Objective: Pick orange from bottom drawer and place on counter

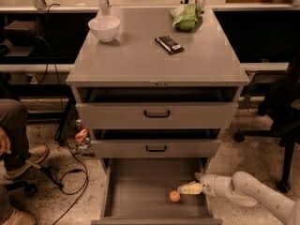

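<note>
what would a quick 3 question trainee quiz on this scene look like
1. True or false: the orange lies on the counter.
2. Where is the gripper? A on the counter; B low in the bottom drawer, beside the orange; C out of view.
3. Fill in: the white ___ stands near the counter's far left corner.
Key: 1 false, it lies in the bottom drawer; 2 B; 3 bowl.
</note>
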Action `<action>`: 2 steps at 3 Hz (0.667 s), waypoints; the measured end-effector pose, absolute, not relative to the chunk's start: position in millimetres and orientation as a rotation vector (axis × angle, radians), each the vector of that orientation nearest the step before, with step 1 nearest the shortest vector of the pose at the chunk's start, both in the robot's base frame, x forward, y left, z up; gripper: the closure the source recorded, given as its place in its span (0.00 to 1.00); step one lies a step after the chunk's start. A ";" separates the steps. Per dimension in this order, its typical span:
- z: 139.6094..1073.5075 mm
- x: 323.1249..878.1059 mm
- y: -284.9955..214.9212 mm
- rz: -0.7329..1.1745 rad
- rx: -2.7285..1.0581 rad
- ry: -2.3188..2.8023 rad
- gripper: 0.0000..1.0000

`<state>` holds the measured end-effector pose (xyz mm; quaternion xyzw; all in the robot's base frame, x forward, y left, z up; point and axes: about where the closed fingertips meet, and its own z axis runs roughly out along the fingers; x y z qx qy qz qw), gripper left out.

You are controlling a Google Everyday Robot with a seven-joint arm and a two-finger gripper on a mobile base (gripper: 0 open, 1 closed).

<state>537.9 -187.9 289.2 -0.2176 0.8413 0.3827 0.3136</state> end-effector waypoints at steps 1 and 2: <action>289.2 537.9 -187.9 1.009 -0.574 2.218 0.00; 261.2 544.0 -175.0 0.975 -0.671 2.129 0.00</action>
